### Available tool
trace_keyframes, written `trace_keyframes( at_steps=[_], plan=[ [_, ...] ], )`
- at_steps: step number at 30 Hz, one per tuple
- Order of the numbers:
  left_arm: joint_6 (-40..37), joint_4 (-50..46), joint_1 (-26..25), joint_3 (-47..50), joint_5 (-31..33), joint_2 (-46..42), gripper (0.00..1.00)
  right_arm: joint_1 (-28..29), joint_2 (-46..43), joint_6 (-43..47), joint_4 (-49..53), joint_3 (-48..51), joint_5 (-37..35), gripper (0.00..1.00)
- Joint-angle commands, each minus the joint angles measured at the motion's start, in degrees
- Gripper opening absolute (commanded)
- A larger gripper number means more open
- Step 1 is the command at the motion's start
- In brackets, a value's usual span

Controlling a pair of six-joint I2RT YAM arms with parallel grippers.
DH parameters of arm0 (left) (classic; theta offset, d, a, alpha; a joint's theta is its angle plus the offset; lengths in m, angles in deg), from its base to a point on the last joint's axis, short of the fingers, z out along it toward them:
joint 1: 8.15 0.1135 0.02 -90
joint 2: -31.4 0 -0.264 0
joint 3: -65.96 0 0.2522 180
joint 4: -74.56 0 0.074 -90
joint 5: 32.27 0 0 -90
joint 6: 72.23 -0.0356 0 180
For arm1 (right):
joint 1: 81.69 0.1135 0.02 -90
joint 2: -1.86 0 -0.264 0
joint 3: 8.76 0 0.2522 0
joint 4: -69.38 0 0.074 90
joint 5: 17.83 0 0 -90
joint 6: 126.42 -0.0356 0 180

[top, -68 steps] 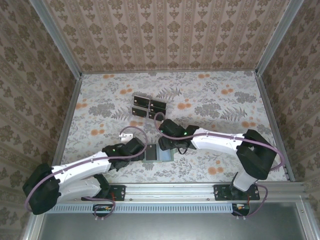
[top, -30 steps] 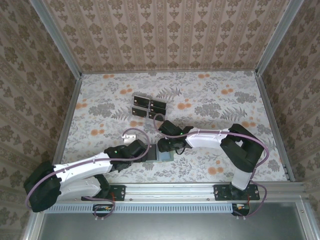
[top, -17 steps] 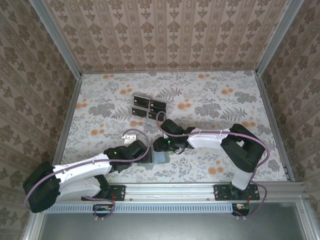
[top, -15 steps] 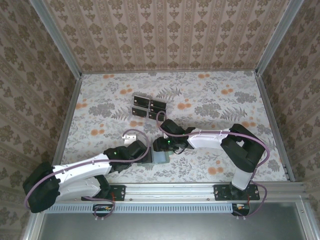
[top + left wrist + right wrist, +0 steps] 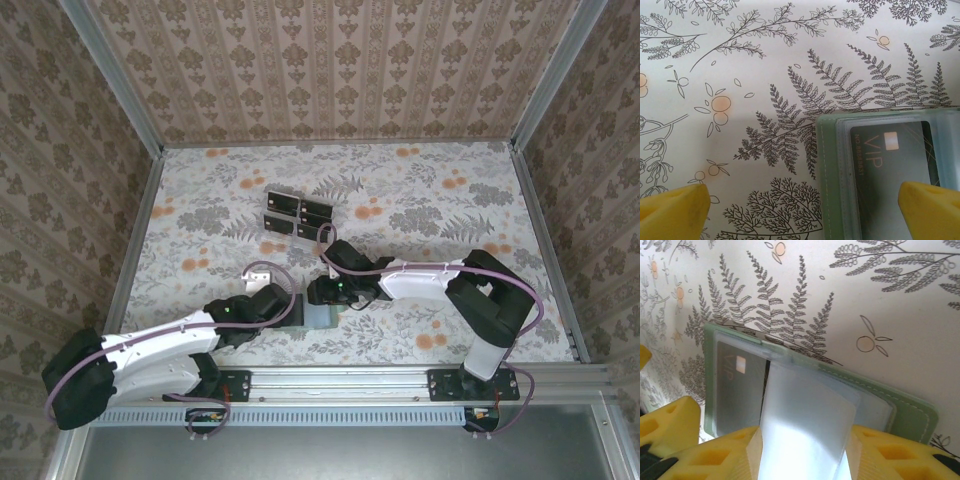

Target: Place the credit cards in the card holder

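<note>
**Near edge of the worktop (image 5: 450, 220), about midway along it.** The card holder (image 5: 322, 316) is lying open and flat. As far as the overhead view shows, its long axis is running along that edge.

The right gripper (image 5: 804, 434) is hanging directly over the holder. Its fingers are pinching the clear flap (image 5: 805, 405) across its width and raising it off the green cover.

The left gripper (image 5: 802, 200) is hovering just beside the holder's left end, with its fingers spread wide and holding nothing. In the left wrist view the holder is lying toward the right fingertip, its stitched short edge sitting roughly midway between the two fingers.

One card (image 5: 890, 160) is already sitting under a window. It is showing "VIP" in pale letters beside a small pale chip mark. A line beginning "NO" is running alongside, its digits too small to read surely.

**Farther back, left of the worktop's centre.** The remaining credit cards (image 5: 283, 203) are lying in a tight cluster, well apart from the holder.

**Judgement.** The free left arm is looking the likelier one to fetch the next card. That card would be travelling from the back toward the near edge and entering beneath the raised flap.
</note>
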Motion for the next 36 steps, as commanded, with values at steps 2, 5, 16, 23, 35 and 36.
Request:
trace_keyframes(
  at_steps=[2, 5, 16, 23, 35, 36],
  plan=[
    [1.05, 0.71, -0.28, 0.67, 0.14, 0.41, 1.0, 0.26, 0.17, -2.06, -2.82, 0.33, 2.63, 0.49],
    [0.97, 0.69, -0.28, 0.76, 0.1, 0.33, 1.0, 0.23, 0.17, -3.0, -4.21, 0.51, 3.48, 0.48],
    [1.57, -1.09, -0.28, 1.02, 1.35, -3.31, 1.0, 1.39, -0.82, -6.05, -6.87, -0.18, 6.2, 0.5],
    [3.61, -5.28, -0.32, 2.67, 3.09, -10.34, 1.0, 3.7, -0.02, -6.22, -4.15, -3.17, 5.16, 0.53],
    [5.98, -12.11, 0.05, 4.64, 4.76, -22.4, 1.0, 6.95, 7.5, -6.39, -0.68, -12.77, 5.67, 0.54],
    [5.93, -12.39, 0.14, 4.72, 4.61, -22.69, 1.0, 6.89, 7.42, -6.01, 0.07, -13.45, 5.46, 0.54]
  ],
)
